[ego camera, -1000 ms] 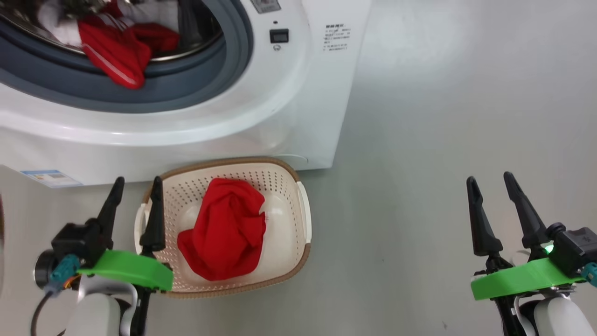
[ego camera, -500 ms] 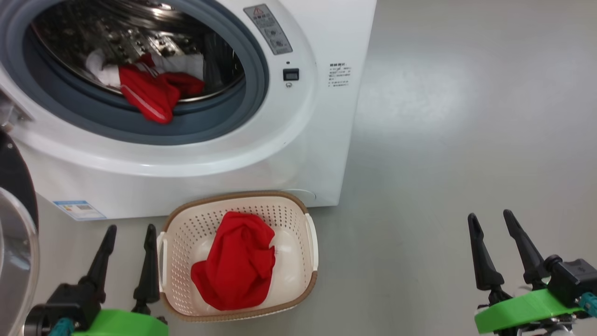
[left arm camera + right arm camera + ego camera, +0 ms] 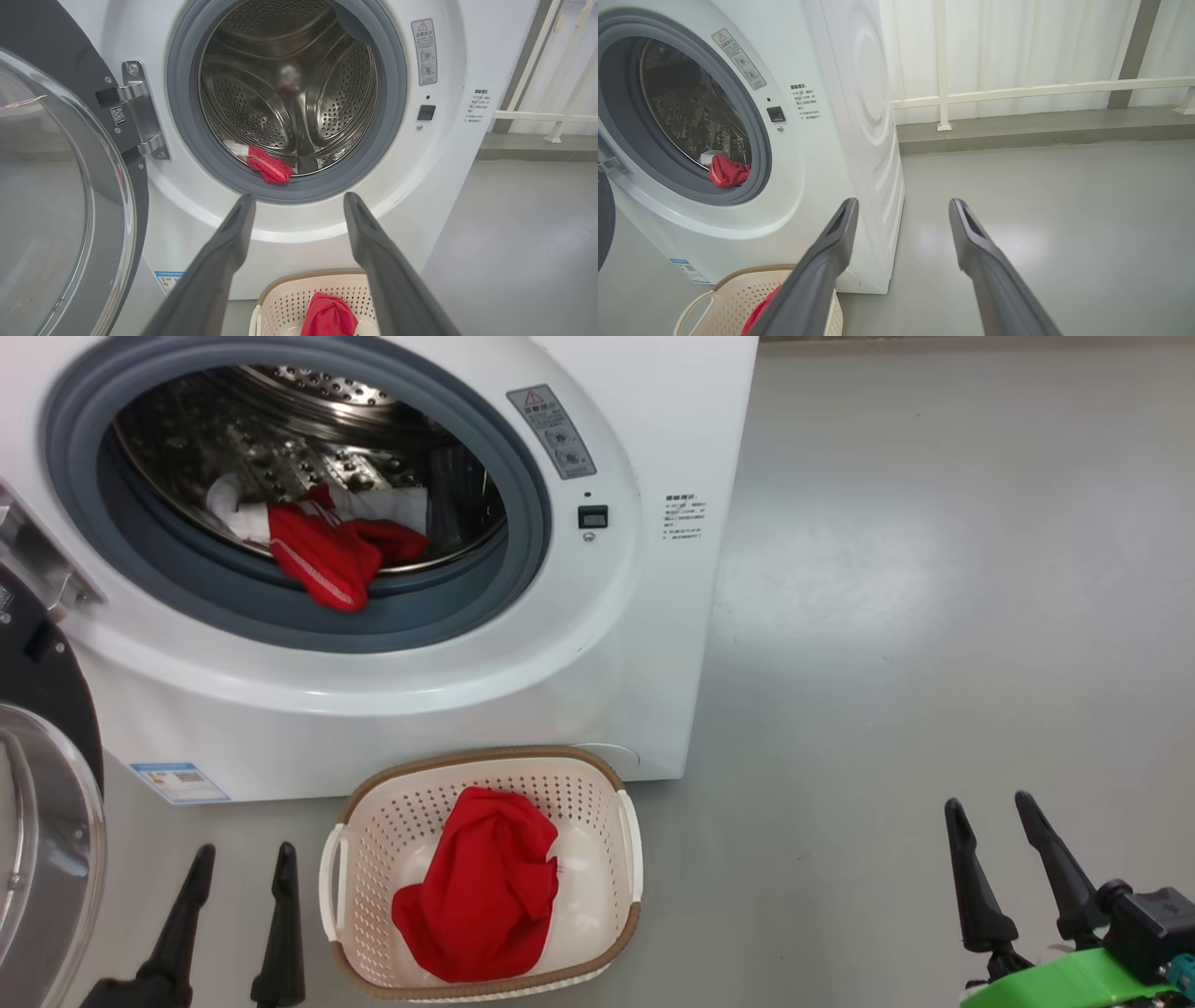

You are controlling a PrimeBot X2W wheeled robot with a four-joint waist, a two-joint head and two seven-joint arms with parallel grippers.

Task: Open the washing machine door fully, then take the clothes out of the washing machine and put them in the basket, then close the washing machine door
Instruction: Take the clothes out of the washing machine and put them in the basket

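Observation:
The white washing machine stands with its door swung wide open at the left; the door's glass bowl shows large in the left wrist view. Red and white clothes lie at the front lip of the steel drum, draped over the grey ring. A red garment lies in the cream basket on the floor before the machine. My left gripper is open just left of the basket. My right gripper is open over bare floor, far right. Both hold nothing.
Grey floor stretches to the right of the machine. A white railing and a low grey kerb run along the back wall. The open door and its hinge stand close on my left side.
The head camera has tilted up and back, so the drum opening shows more fully and the basket sits lower. Both grippers now show nearer the bottom edge of its view, still open.

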